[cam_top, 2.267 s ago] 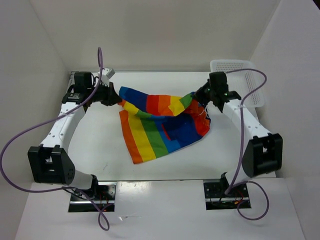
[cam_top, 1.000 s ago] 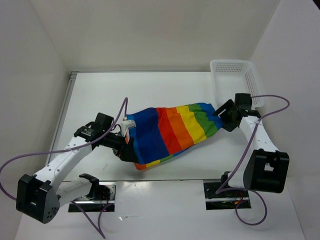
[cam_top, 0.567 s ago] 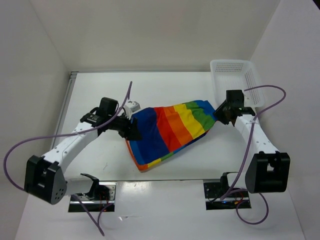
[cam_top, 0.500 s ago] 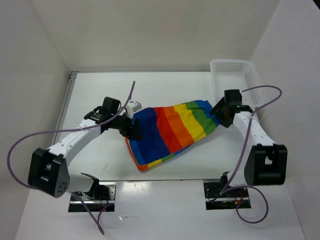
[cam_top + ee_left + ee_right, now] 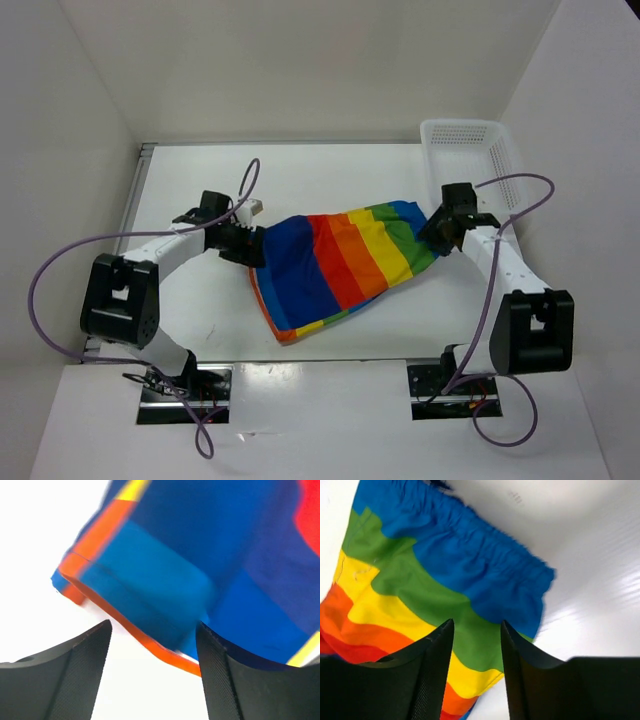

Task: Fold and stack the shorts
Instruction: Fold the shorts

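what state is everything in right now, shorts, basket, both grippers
shorts: folded over, lying flat on the table, held by neither gripper
left gripper: open, at the shorts' left edge, gripping nothing
right gripper: open with a narrower gap, over the blue waistband end
basket: upright at the far right corner, no shorts in it

Enclosed at the back, left and right by plain white walls (image 5: pixel 320 70). Floored with a flat, matte white surface (image 5: pixel 330 175). Lit evenly from above, with soft, faint shadows only. Edged along the left side by a thin metal strip (image 5: pixel 133 190).
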`<state>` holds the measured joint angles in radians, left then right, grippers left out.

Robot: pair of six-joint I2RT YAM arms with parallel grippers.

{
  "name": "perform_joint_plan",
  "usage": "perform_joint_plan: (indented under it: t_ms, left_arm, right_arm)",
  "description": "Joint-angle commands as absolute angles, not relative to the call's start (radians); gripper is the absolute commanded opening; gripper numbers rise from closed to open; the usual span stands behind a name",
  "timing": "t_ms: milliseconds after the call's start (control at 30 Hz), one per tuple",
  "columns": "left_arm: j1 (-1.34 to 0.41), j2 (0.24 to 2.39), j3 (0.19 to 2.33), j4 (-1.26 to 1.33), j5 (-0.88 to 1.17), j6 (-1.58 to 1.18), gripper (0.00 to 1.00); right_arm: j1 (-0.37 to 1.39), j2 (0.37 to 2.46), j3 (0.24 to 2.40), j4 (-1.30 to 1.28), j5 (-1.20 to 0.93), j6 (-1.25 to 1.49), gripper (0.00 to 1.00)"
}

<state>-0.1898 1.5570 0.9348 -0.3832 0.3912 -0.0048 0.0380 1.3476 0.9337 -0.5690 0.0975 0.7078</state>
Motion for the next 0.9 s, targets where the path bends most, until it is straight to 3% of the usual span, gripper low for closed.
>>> perform_joint_plan:
  t_ms: [0,200,500,700,867]
  left_arm:
    - [-0.167,1.647,0.923,-0.319,0.397,0.000,0.74]
    - [-0.111,1.770,1.006,-0.311,0.379,0.000,0.73]
    - [0.083,1.689,1.160,-0.419,0.295,0.000,0.74]
    - [0.104,1.516,1.261,-0.485,0.299,0.000,0.77]
    - [0.094,1.422,1.209,-0.523,0.411,0.000,0.70]
  right_arm:
    - [0.061,1.438,0.946,-0.503,0.016,0.702,0.47]
    - [0.162,1.554,0.891,-0.422,-0.044,0.741,0.33]
    - [0.492,1.698,0.995,-0.411,-0.139,0.775,0.28]
    - [0.611,1.691,1.235,-0.460,-0.167,0.706,0.39]
    - [0.518,1.585,1.325,-0.560,0.018,0.667,0.77]
